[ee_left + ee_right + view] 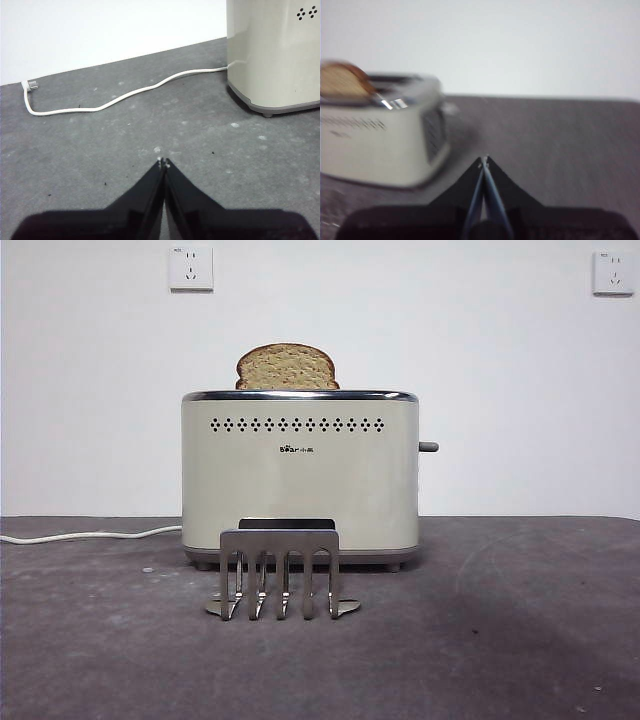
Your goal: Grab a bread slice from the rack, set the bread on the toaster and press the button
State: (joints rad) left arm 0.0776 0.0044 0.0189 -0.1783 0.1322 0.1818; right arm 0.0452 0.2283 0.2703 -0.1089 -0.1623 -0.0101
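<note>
I judged the slice of bread point(287, 367) light, soft and crumbly, best pinched gently by its domed crust; it stood in the toaster point(300, 475) slot w/ only the top showing, rack point(281, 575) empty in front. Left gripper point(163, 162) had jaws pressed together, toaster off to one side ahead. Right gripper point(484, 161), jaws also closed, was well apart from bread & side lever point(428, 447), which I reckoned stiff and small, needing a firm downward push.

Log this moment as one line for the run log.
bread: standing in toaster slot, top showing | rack: no slice | left gripper: shut, beside toaster | right gripper: shut, away from toaster | lever: untouched
</note>
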